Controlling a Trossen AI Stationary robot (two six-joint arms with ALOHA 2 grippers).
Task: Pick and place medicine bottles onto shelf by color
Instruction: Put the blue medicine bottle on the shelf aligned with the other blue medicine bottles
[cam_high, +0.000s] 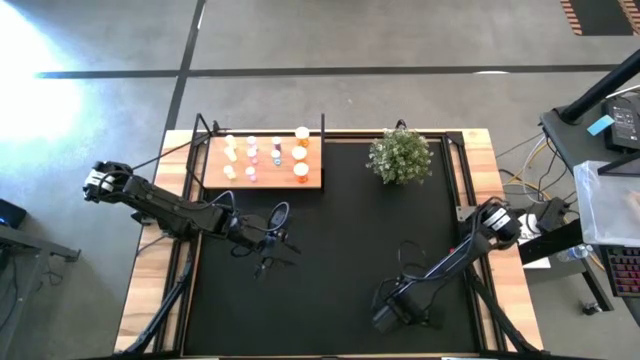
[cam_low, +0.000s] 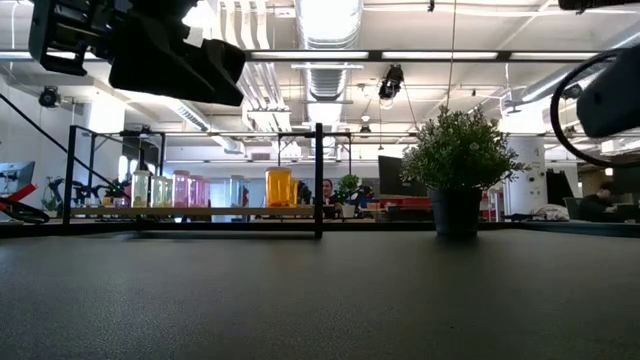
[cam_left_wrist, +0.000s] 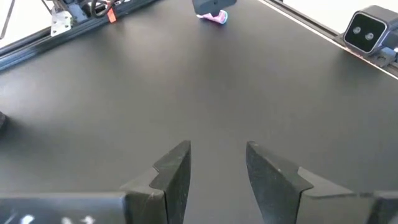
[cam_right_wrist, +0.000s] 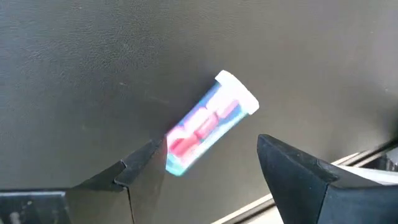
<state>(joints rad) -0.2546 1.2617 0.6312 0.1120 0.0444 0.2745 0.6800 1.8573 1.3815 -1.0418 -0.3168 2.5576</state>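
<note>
The light-wood shelf (cam_high: 312, 178) with black posts stands at the table's far left. Several medicine bottles stand on it: yellowish (cam_low: 142, 188), pink (cam_low: 186, 188) and orange (cam_low: 279, 187). One blue-teal bottle (cam_right_wrist: 208, 121) with pink contents and a white cap lies on its side on the black mat; it also shows in the left wrist view (cam_left_wrist: 214, 17). My right gripper (cam_right_wrist: 211, 155) is open at the near right (cam_high: 385, 315), a finger on either side of this bottle. My left gripper (cam_left_wrist: 217, 158) is open and empty over the mat, left of centre (cam_high: 268, 245). My right gripper comes at the lying bottle from above, slanting. The bottle's bottom end (cam_right_wrist: 176, 163) shows right beside one fingertip (cam_right_wrist: 149, 158). I cannot tell whether they touch. The other finger stands apart from the bottle.
A small green plant (cam_high: 400, 155) in a dark pot stands at the far middle-right of the mat. Cables and rails run along the table's left and right rims. The middle of the black mat (cam_high: 340, 240) is bare.
</note>
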